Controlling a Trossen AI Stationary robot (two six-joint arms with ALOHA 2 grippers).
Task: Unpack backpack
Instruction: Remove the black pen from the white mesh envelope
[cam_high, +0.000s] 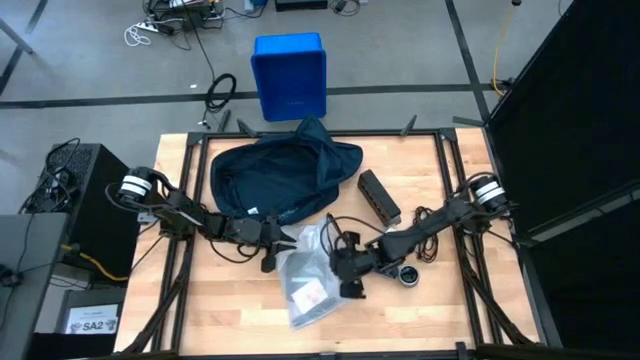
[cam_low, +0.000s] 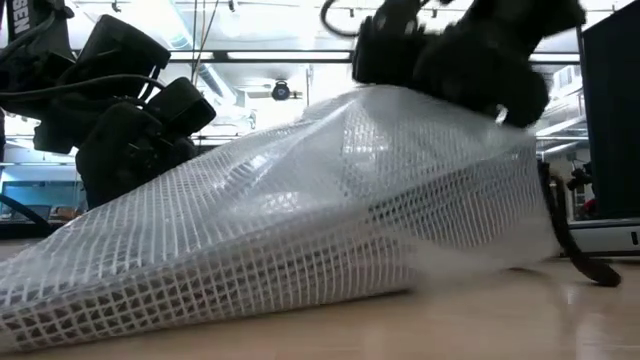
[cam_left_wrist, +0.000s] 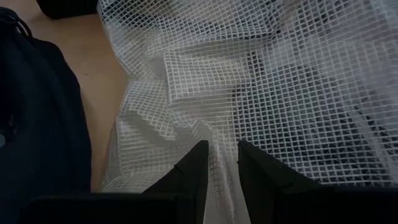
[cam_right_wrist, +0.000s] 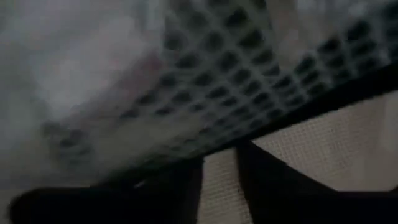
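Observation:
The dark navy backpack (cam_high: 285, 175) lies slumped at the far middle of the table. In front of it lies a clear grid-mesh pouch (cam_high: 305, 278) with papers inside. In the low view the pouch (cam_low: 300, 220) rises like a tent toward its right end. My left gripper (cam_high: 274, 254) is shut on the pouch's far left corner, next to the backpack (cam_left_wrist: 37, 118). My right gripper (cam_high: 350, 282) stands at the pouch's right side, its fingers (cam_right_wrist: 221, 177) a little apart, with the pouch's dark edge (cam_right_wrist: 298, 115) just beyond the tips. My left gripper pinches a crumpled fold of the mesh pouch (cam_left_wrist: 221, 158) between its two fingers, at the corner nearest the backpack. The fingers come slanting down from the table's left. Only part of the pouch lies on the table. My right gripper stands over the pouch's raised right end (cam_low: 440, 110); whether its fingers touch it, I cannot tell.
A black rectangular case (cam_high: 380, 197) lies right of the backpack, and a small round thing (cam_high: 408, 275) sits by the right arm. A black cord (cam_low: 575, 250) trails on the wood at the right. A blue bin (cam_high: 290, 75) stands on the floor beyond the far edge.

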